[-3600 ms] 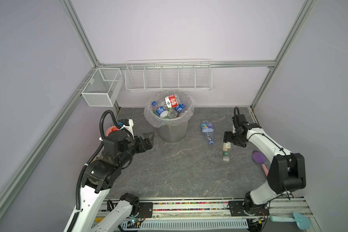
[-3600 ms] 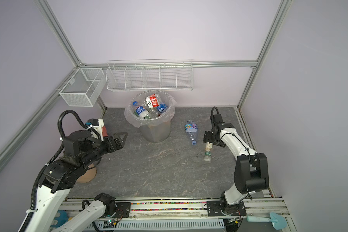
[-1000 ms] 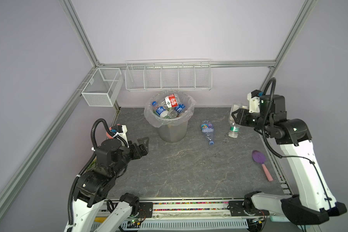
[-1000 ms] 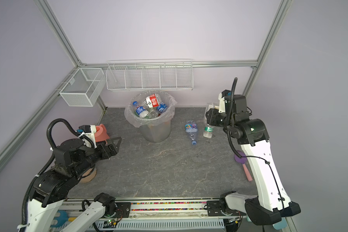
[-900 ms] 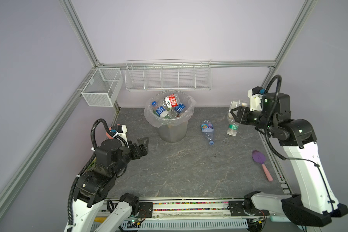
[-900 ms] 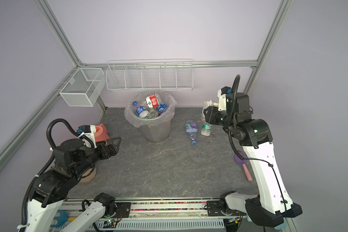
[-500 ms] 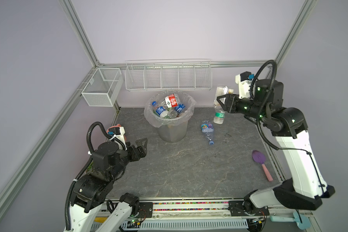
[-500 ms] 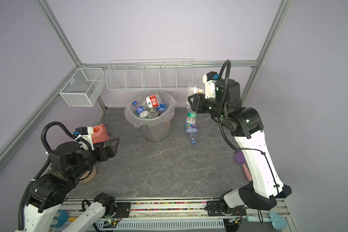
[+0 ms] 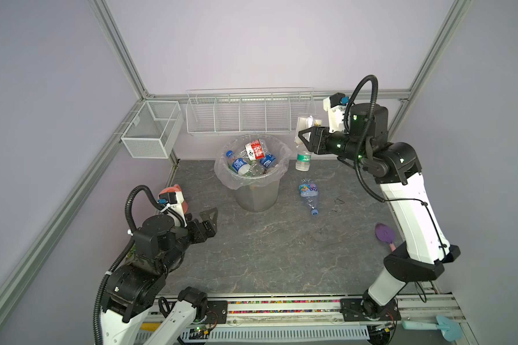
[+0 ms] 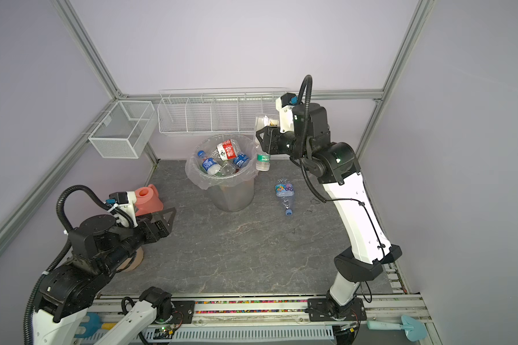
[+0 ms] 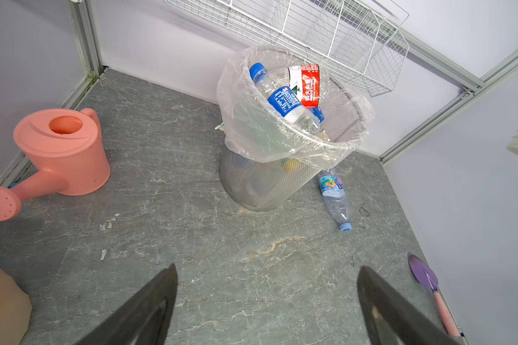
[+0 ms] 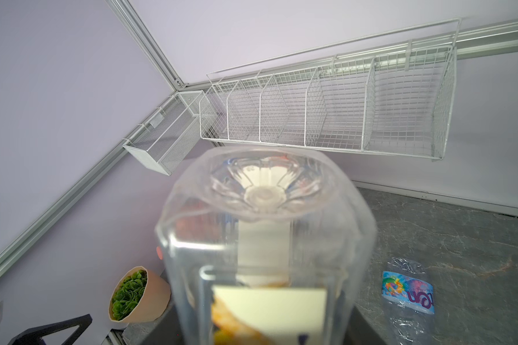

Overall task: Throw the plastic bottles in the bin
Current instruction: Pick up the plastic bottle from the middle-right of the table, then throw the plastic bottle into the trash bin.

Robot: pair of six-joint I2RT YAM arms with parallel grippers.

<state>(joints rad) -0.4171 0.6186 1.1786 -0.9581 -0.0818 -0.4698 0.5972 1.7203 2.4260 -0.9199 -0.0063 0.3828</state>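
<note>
The right hand [image 9: 305, 138] is closed on a clear, green-labelled bottle [image 9: 303, 156], which hangs base up, high above the surface [image 9: 281, 254]. Seconds ago this held bottle lay flat at the surface's 3 o'clock, and a second ago it was only just lifted there. Since then the arm has swung it toward the back. In both top views it now sits just beside the bin [image 9: 256, 197], at the rim's 3 o'clock side, and does not look to be over the opening yet. The right wrist view is filled by the bottle's blurred base [image 12: 263, 191], so the grip itself is hidden there.

I judge the carry nearly done. A short move toward 9 o'clock should put the held bottle above the opening, where letting go would drop it onto the binned bottles [image 9: 253, 152]. Released where it is, it might strike the rim and fall outside.

The left hand [image 9: 207, 222] stands wide open and empty, well above the surface's 8 o'clock — it has drawn back a little from the bin. A loose bottle [image 9: 309, 192] lies flat at the bin's 4 o'clock, apart from it — that one is left to bin.
</note>
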